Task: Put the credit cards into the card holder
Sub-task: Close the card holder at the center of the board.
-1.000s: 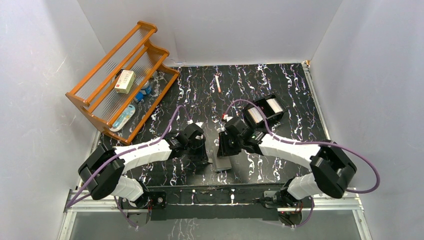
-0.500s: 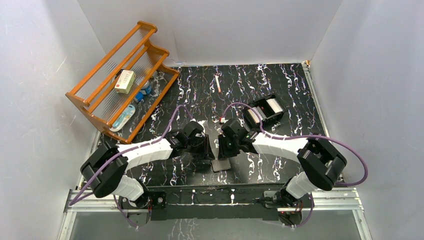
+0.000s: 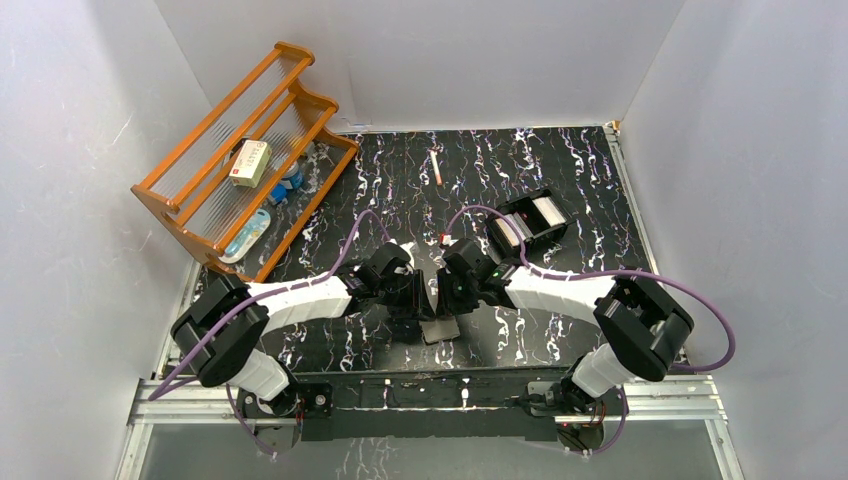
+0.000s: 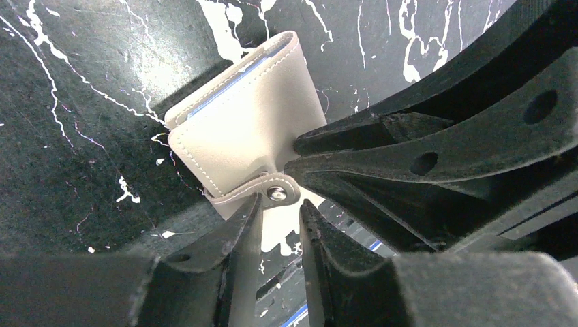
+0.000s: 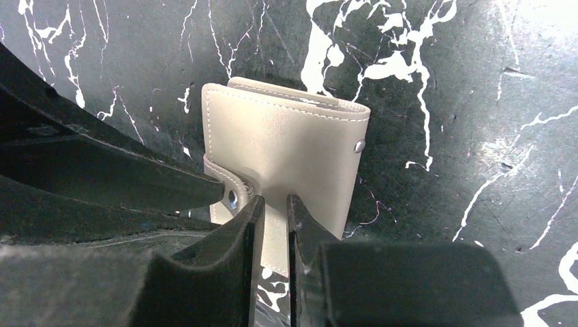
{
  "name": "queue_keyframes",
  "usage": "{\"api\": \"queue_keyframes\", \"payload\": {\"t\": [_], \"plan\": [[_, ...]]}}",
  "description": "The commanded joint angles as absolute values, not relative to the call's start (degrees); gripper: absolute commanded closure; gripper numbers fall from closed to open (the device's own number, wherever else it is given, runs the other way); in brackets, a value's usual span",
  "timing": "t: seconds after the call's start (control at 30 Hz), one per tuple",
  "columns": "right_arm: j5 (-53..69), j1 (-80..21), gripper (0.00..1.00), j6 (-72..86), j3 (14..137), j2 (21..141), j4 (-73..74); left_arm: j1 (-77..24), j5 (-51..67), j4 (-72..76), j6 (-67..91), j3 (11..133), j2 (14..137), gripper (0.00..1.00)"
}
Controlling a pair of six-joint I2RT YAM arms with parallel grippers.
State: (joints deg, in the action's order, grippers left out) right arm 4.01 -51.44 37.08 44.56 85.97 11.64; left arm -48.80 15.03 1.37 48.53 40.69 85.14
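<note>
Both pincers meet at the folded card holder (image 3: pixel 441 331), which lies on the worktop (image 3: pixel 400 170) near its front middle.
The left pincer (image 4: pixel 276 212) is nearly closed, with the holder's snap strap (image 4: pixel 238 193) at its tips. The right pincer (image 5: pixel 271 208) is still closing over the holder's back part, apparently not yet gripping, though the fingers hide the contact.

Your flat folding leather card holder (image 4: pixel 245 129) is pale grey-beige with lighter stitching, a silver snap and a blue edge strip. The glossy table top (image 4: pixel 88 136) is black veined with white, the slatted wooden rack (image 3: pixel 165 200) orange-brown
</note>
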Motion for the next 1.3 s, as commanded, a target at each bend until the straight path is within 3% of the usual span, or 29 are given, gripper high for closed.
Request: {"api": "queue_keyframes", "payload": {"t": [0.0, 0.17, 0.5, 0.7, 1.27], "plan": [[3.02, -51.72, 0.74, 37.95, 42.92, 86.69, 9.74, -48.51, 15.10, 1.88, 47.49, 40.73, 85.80, 0.71], [2.59, -51.76, 0.74, 38.32, 42.52, 85.86, 9.49, -48.52, 14.48, 2.20, 47.37, 40.26, 85.96, 0.70], [1.24, -51.77, 0.75, 40.94, 40.87, 81.09, 8.24, -48.52, 12.37, 1.40, 46.68, 40.24, 86.05, 0.90], [1.02, -51.77, 0.73, 43.98, 39.20, 76.61, 5.41, -48.50, 11.64, 0.83, 46.41, 40.12, 85.66, 0.95], [4.39, -51.77, 0.72, 47.00, 39.48, 81.26, -0.51, -48.52, 12.65, 1.58, 46.76, 39.18, 84.97, 0.93]]}}
